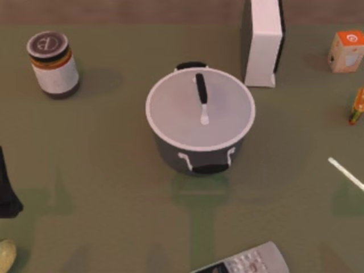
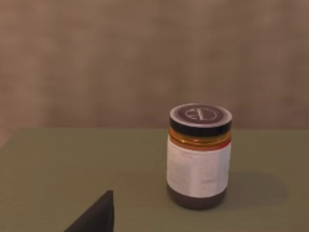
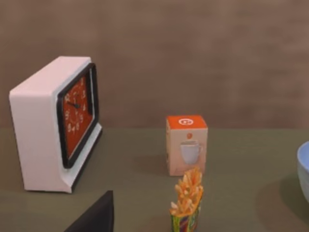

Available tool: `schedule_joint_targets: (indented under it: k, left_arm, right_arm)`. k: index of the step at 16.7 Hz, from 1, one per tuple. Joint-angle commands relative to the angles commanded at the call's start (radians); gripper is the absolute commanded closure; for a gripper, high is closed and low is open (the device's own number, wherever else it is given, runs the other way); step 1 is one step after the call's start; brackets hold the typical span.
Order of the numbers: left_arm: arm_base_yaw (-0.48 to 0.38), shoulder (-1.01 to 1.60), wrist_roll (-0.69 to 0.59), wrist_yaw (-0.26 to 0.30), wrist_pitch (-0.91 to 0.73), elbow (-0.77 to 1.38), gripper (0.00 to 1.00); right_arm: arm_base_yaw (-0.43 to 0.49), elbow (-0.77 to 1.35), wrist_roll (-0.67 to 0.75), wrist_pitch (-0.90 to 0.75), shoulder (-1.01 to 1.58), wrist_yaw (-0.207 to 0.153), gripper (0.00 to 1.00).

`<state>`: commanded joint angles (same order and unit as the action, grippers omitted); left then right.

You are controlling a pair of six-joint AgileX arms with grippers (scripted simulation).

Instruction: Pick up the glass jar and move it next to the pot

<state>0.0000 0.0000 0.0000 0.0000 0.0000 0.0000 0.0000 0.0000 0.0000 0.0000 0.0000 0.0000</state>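
Note:
The glass jar [image 1: 53, 62] stands upright at the table's far left, with a dark emblem lid, a white label and an orange-brown band. In the left wrist view the jar [image 2: 199, 157] is ahead of my left gripper [image 2: 154, 228], well apart from it. Only one dark finger [image 2: 99, 217] shows there, off to the side with nothing against it, so the gripper is open. The left arm [image 1: 7, 196] sits at the left edge. The grey pot [image 1: 199, 116] with its pale lid stands mid-table. My right gripper [image 3: 145, 228] is open and empty, out of the top view.
A tall white clock box [image 1: 263, 42] stands behind the pot to its right. A small orange box [image 1: 346, 51] and a fries-like item [image 1: 356, 107] are at the right edge. A white stick [image 1: 346, 173], a keypad device [image 1: 244, 263] and a yellowish object [image 1: 4, 256] lie near the front.

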Motion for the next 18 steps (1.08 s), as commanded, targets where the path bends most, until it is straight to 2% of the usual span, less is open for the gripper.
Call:
schedule_joint_targets:
  k: [4,9,13,18]
  left_arm:
    - [0.000,0.025,0.005,0.004,-0.022,0.015,0.00]
    - [-0.009,0.253,0.057,0.046,-0.207,0.185,0.00]
    - [-0.020,0.550,0.138,0.099,-0.414,0.469,0.00]
    - [-0.028,0.990,0.283,0.164,-0.661,0.990,0.00]
  right_arm:
    - [0.000,0.000,0.000,0.000,0.000,0.000,0.00]
    - [0.000,0.000,0.000,0.000,0.000,0.000,0.00]
    - [0.000,0.000,0.000,0.000,0.000,0.000,0.00]
    - [0.000,0.000,0.000,0.000,0.000,0.000,0.00]
